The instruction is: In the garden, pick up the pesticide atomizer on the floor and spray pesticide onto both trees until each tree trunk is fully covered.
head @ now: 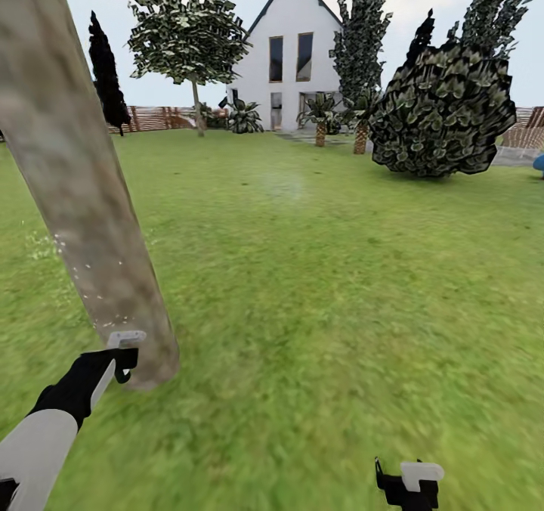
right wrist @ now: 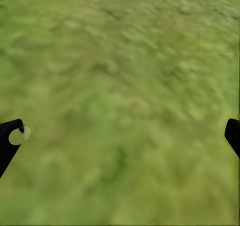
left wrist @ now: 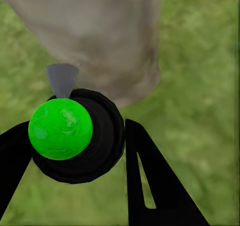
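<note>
Leaning across the left of the head view, the trunk (head: 72,171) is a thick, smooth column of pale grey-brown with faint mottling, its foot planted in the lawn (head: 317,284). Small white specks dot its lower part and the grass just beside it. The left pincer (head: 121,360) sits right at the trunk's base, black fingers on a white-sleeved arm. In the left wrist view it is pinching the atomizer (left wrist: 75,136): a round black body with a glossy green ball on top and a small grey cone-shaped nozzle aimed at the trunk (left wrist: 100,35), which stands close ahead. One black finger (left wrist: 150,181) is a flat wedge with a slot cut through it.

Grass runs soft and blurry green all the way back to a slatted brown fence (head: 155,118), a white gabled house (head: 291,50), a leafy tree (head: 189,31) and a big dark bush (head: 442,110).

Low at the right, the right pincer (head: 408,484) hangs over bare grass; in its wrist view the black fingertips (right wrist: 10,141) stand spread wide apart, holding nothing.
</note>
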Controlling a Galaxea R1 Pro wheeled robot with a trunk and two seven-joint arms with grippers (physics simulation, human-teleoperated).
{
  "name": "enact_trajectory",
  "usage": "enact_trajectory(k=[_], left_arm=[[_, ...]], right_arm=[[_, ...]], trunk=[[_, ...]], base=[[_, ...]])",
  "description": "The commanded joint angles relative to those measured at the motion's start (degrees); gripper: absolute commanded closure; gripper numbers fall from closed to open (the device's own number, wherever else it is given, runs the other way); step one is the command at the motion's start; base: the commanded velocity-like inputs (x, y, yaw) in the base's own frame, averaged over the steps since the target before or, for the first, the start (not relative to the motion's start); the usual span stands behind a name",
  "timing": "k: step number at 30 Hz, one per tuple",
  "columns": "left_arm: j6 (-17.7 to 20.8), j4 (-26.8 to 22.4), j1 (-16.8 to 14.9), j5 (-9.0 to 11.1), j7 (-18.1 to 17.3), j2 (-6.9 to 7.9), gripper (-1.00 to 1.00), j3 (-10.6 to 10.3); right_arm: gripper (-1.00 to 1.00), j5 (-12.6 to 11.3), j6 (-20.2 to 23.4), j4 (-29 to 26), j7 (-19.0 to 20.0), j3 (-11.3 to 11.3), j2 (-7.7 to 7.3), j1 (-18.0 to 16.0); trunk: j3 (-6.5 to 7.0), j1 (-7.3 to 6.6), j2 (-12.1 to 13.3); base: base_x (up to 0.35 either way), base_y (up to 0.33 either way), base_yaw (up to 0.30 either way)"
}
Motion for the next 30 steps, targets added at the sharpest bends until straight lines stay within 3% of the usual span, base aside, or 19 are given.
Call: enact_trajectory(k=[1,10,20,30], left_arm=[[0.0,0.0,0.0,-0.02,-0.01,0.0,1.0,0.0],[0.0,-0.02,0.0,-0.03,-0.01,-0.01,1.0,0.0],[0.0,0.0,0.0,-0.11,-0.01,-0.01,1.0,0.0],[0.0,0.0,0.02,-0.09,-0.01,-0.01,1.0,0.0]], right_arm=[[-1.0,0.0,0.0,-0.02,0.0,0.0,0.0,0.0],[-1.0,0.0,0.0,0.05,0.0,0.0,0.0,0.0],[-1.0,0.0,0.0,0.05,0.0,0.0,0.0,0.0],[-1.0,0.02,0.0,0.05,0.0,0.0,0.0,0.0]], trunk=[[0.0,0.0,0.0],[0.0,0.0,0.0],[0.0,0.0,0.0],[0.0,0.0,0.0]], base=[[0.138,-0.245,0.009],[0.045,-0.267,0.005],[0.031,-0.269,0.253],[0.168,-0.246,0.078]])
